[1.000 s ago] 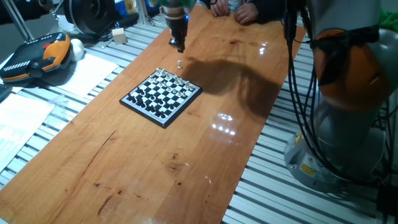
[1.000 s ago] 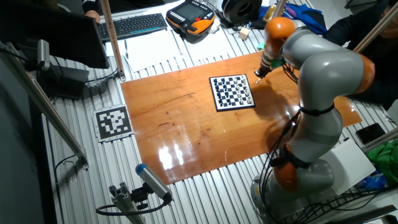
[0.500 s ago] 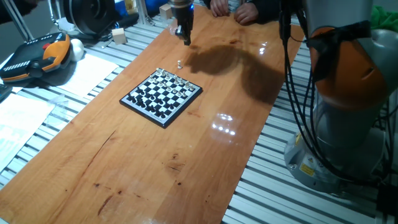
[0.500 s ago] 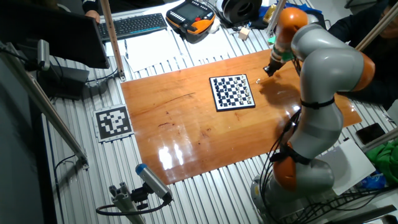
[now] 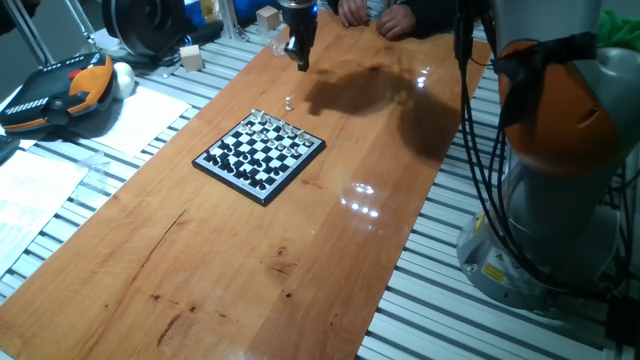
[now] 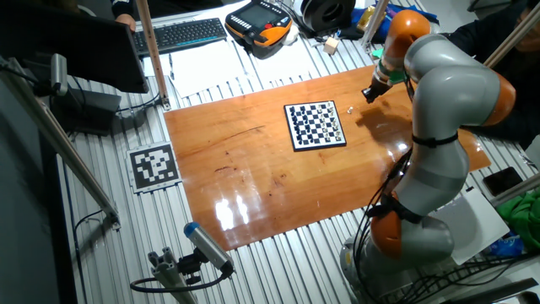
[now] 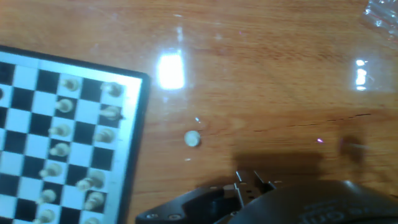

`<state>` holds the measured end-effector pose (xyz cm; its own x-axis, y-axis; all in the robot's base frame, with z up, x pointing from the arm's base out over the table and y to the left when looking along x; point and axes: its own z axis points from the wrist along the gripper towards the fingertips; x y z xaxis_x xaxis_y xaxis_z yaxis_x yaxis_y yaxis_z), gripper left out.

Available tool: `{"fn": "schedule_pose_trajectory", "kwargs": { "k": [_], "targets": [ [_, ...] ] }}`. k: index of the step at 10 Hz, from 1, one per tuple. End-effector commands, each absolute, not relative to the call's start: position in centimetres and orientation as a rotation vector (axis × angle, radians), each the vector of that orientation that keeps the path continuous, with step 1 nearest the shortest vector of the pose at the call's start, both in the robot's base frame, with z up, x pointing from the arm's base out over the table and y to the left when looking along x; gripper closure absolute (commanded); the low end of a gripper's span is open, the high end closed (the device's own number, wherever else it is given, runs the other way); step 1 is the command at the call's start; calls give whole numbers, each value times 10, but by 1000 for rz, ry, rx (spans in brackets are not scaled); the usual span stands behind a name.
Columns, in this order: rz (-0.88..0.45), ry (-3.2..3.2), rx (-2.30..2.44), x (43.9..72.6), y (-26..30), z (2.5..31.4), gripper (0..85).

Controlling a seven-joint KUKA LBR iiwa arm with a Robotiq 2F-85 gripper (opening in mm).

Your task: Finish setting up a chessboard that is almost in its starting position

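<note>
The chessboard (image 5: 230, 185) lies on the wooden table with tiny black and white pieces in rows; it also shows in the other fixed view (image 6: 321, 147) and at the left of the hand view (image 7: 140, 118). One small white piece (image 5: 289, 103) stands alone on the table just beyond the board's white side; it also shows in the other fixed view (image 6: 351, 108) and the hand view (image 7: 192, 139). My gripper (image 5: 303, 62) hangs above the table past that piece, fingers together and empty (image 6: 368, 97) (image 7: 249, 182).
An orange-and-black teach pendant (image 5: 60, 90) and paper sheets (image 5: 150, 115) lie left of the table. A person's hands (image 5: 390, 18) rest at the far end. A small wooden block (image 5: 192, 58) and a clear plastic item (image 7: 382, 12) sit nearby. The robot base (image 5: 560, 160) stands at the right.
My gripper has moved away from the board and the loose white piece, toward the table's far end. The board and the piece have not moved.
</note>
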<state>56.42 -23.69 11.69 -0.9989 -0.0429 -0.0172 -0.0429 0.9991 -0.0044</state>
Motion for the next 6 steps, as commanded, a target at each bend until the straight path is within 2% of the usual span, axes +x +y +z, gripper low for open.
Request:
{"fn": "schedule_pose_trajectory", "kwargs": {
  "k": [1, 5, 6],
  "targets": [
    [0, 3119, -49, 564, -229, 115, 680],
    [-5, 3109, 4, 572, -216, 103, 680],
    [0, 3112, 18, 578, -215, 97, 510]
  ]
}}
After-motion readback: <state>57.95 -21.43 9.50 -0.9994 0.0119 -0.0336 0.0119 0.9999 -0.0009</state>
